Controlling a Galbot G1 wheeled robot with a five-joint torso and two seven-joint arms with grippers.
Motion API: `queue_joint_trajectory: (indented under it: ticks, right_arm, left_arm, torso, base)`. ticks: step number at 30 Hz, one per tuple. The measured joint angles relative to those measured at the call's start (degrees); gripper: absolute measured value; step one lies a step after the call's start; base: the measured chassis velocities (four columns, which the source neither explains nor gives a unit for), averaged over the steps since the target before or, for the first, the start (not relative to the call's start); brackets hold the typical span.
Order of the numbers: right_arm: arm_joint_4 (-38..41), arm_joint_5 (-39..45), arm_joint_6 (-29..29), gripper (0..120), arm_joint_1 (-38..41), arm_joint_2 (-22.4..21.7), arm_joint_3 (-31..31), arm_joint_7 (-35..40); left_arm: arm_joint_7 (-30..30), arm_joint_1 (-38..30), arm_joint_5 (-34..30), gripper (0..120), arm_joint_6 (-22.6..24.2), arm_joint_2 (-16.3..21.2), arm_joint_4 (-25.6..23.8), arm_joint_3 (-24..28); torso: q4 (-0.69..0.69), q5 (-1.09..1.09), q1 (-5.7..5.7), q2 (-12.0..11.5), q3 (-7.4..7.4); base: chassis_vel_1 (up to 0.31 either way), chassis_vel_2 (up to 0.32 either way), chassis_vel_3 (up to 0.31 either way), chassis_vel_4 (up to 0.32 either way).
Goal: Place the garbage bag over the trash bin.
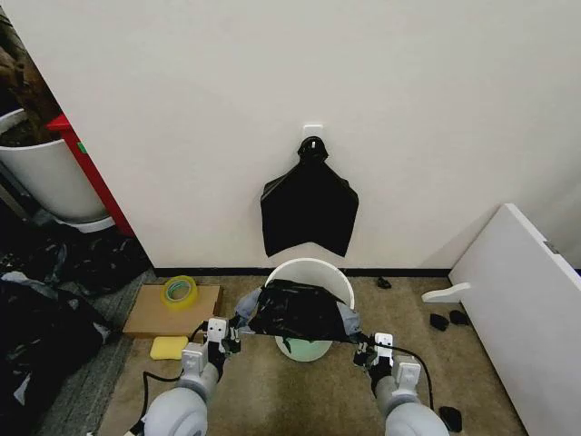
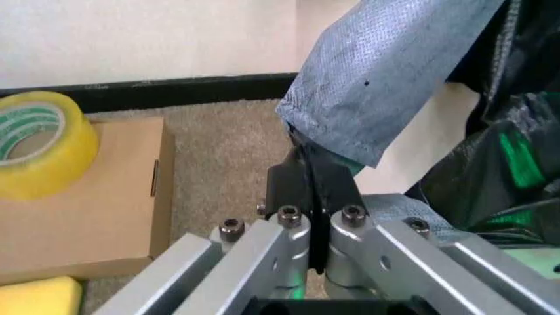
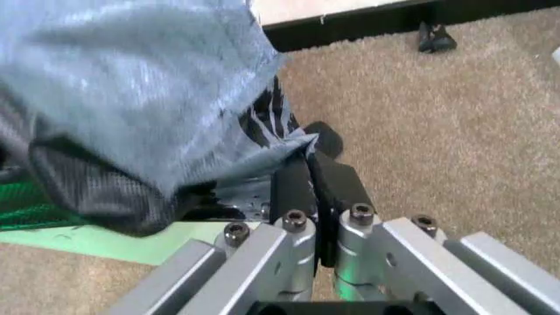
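The trash bin (image 1: 313,267), a small round pale bucket, stands on the carpet by the wall. The glossy black garbage bag (image 1: 300,311) is stretched across the front of the bin's mouth, while the far part of the rim stays bare. My left gripper (image 1: 234,338) is shut on the bag's left edge, just left of the bin. At the bin's right side, my right gripper (image 1: 363,345) is shut on the other edge. The left wrist view shows the left gripper (image 2: 311,177) pinching the stretched greyish bag (image 2: 385,72). In the right wrist view the right gripper (image 3: 311,177) clamps the bag (image 3: 131,85).
A flat black bundle (image 1: 310,207) hangs from a wall hook above the bin. A cardboard box (image 1: 150,316) with a yellow tape roll (image 1: 180,292) and a yellow sponge (image 1: 169,347) lie to the left. A white board (image 1: 522,309) leans at the right. A large white tub (image 1: 45,177) stands far left.
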Motion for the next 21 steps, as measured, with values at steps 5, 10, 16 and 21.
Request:
queue_joint_trajectory:
  ticks: [5, 10, 16, 21]
  right_arm:
    - [-0.8, 0.0, -0.1, 0, 1.0, 0.2, -0.4, 0.2]
    - [-1.3, 0.0, 0.0, 0, 1.6, 0.4, -0.9, 0.2]
    - [1.7, -0.4, 1.4, 15, -0.8, -0.3, -0.8, -0.2]
    - [5.0, -1.3, 2.7, 33, -4.9, -1.1, 0.5, -1.1]
  left_arm:
    - [-0.2, -0.6, 0.3, 0, -0.3, -1.5, 1.6, 0.1]
    - [-0.6, -0.8, 0.4, 0, -0.8, -3.5, 2.4, -0.4]
    - [-0.3, 1.1, 0.1, 15, -1.3, -2.4, -1.1, -1.8]
    - [-0.4, 2.7, 0.5, 33, -1.3, -1.0, -3.6, -3.6]
  torso:
    - [0.00, 0.00, 0.00, 0.0, 0.00]
    - [0.00, 0.00, 0.00, 0.0, 0.00]
    - [0.00, 0.00, 0.00, 0.0, 0.00]
    - [-0.01, 0.01, 0.00, 0.0, 0.00]
  base:
    - [0.000, 0.000, 0.000, 0.000]
    - [0.000, 0.000, 0.000, 0.000]
    - [0.000, 0.000, 0.000, 0.000]
    - [0.000, 0.000, 0.000, 0.000]
